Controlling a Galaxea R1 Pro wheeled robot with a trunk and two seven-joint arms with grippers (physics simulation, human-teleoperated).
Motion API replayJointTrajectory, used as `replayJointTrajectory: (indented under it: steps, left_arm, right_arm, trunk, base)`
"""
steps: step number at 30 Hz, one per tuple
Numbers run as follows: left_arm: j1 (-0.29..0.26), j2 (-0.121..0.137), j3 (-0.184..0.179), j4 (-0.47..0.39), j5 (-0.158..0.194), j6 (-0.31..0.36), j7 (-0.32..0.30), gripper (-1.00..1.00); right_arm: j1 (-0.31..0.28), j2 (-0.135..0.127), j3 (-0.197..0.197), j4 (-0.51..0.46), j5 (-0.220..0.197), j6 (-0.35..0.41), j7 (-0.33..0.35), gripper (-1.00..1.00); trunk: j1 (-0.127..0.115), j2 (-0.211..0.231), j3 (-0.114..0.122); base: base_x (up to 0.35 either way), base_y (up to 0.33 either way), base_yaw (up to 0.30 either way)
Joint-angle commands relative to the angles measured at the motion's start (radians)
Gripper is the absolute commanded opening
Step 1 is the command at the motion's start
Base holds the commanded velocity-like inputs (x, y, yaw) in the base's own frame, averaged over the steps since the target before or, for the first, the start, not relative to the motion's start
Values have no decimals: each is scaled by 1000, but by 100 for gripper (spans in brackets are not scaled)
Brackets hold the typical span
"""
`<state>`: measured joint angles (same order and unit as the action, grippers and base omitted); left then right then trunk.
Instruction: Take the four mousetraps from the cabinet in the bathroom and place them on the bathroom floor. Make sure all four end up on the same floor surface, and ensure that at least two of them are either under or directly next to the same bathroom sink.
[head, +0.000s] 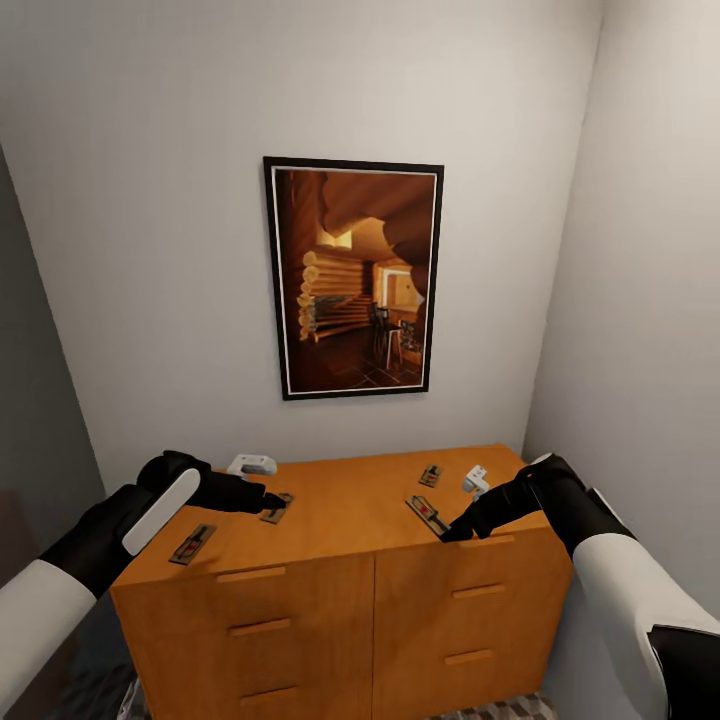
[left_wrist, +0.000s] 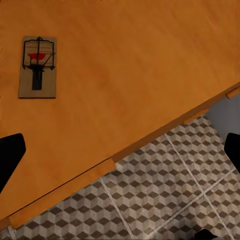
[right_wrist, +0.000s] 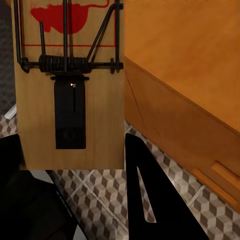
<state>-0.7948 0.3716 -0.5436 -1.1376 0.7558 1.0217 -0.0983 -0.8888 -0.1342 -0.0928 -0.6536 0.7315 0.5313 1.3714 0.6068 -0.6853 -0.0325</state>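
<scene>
Mousetrap sat pinched in right gripper, already lifted off cabinet | left gripper spread wide over another trap

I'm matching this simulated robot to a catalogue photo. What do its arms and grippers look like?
Both arms have smooth white forearm shells that turn into glossy black wrist housings. The left arm carries a white oblong panel on its black part. The left gripper and right gripper are black with slim tapering fingers. No cables show.
</scene>
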Motion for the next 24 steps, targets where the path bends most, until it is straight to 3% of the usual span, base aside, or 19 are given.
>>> replayJointTrajectory:
  steps: [1,12,19,24]
  left_arm:
    - [-1,2,-1,0,-10,2,-9,100]
    - [-1,35,1,-1,-12,3,53,100]
    - [-1,84,4,-2,-12,4,105,100]
    - [-1,123,34,-2,-12,6,117,100]
  right_arm:
    - [-1,2,-4,-1,7,13,6,-100]
    - [-2,54,-4,-1,6,15,-14,-100]
    - [-4,87,-4,-1,6,15,-55,-100]
    - [-6,109,-4,-1,6,15,-79,-100]
  trunk:
    - [0,-2,-2]
    - [0,-2,-2]
    - [0,-2,-2]
    - [0,-2,-2]
  base:
    - [0,0,-9]
    - [0,0,-2]
    - [0,0,0]
    - [0,0,0]
